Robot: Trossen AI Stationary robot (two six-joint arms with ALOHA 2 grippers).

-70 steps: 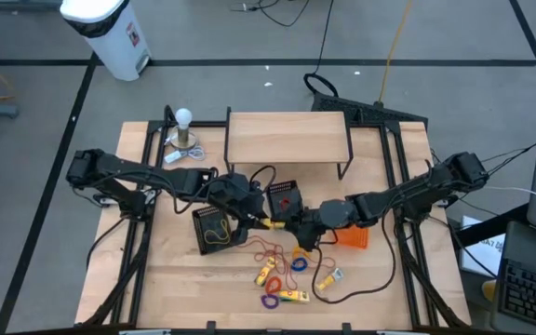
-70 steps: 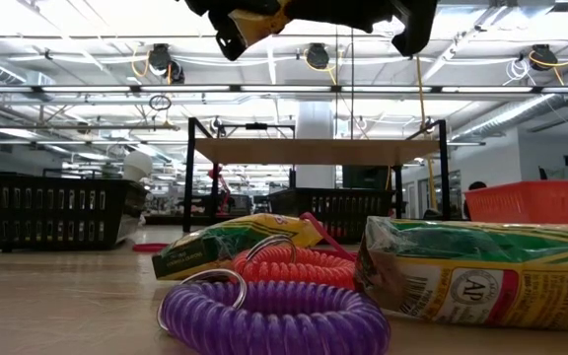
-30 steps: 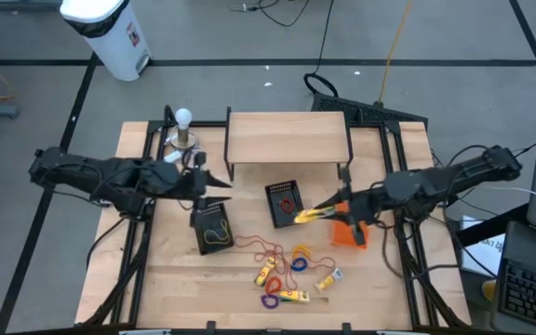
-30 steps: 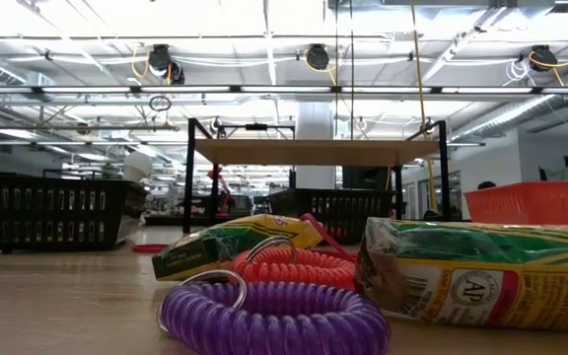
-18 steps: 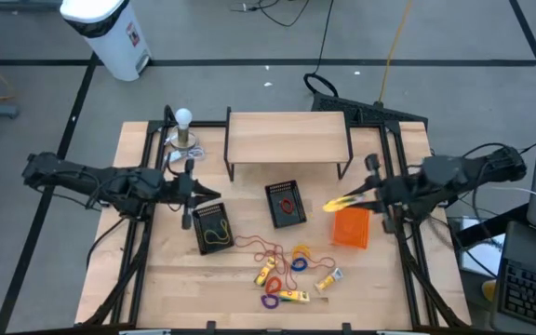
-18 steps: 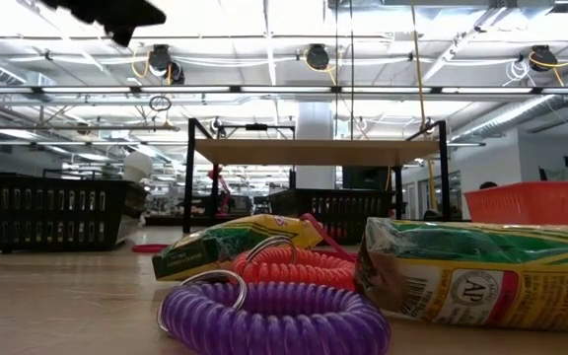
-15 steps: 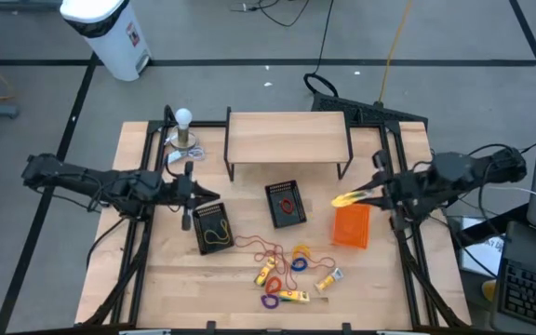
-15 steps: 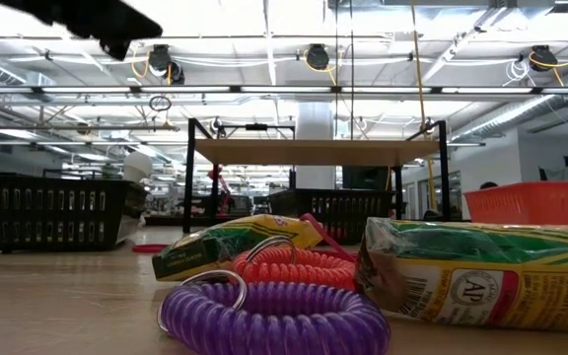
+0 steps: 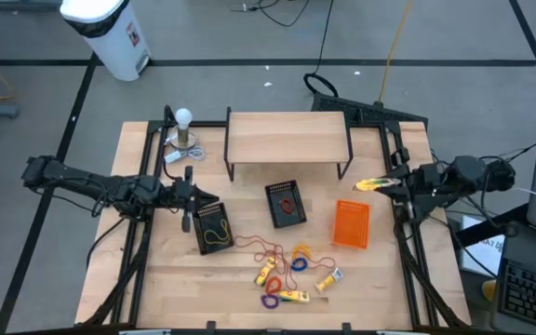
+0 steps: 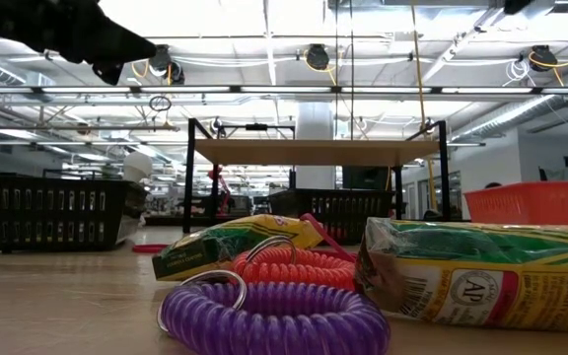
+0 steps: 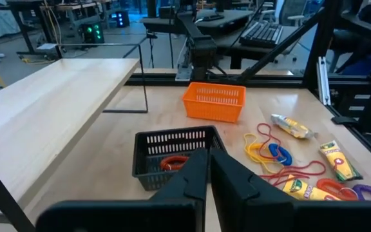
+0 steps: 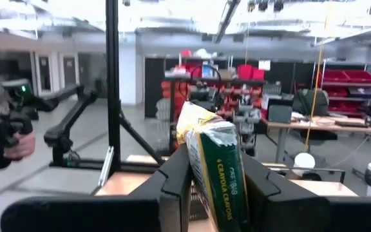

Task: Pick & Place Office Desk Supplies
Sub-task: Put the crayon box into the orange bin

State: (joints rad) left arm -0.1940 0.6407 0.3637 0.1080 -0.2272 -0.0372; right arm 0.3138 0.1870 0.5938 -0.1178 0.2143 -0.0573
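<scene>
Wooden table [image 9: 380,279] is way bigger than the orange basket [image 9: 351,224], so we reckon our right gripper [image 9: 391,184], clamped on the yellow crayon packet [image 9: 371,184] above the table's right edge, could drop it outside, while our left gripper [image 9: 200,194] hovers shut, empty.

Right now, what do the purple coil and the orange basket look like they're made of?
Purple coil: looks like glossy flexible plastic, wound like a spring, with a metal ring at one end. Orange basket: probably moulded plastic, judging by its uniform colour and fine slotted walls.
</scene>
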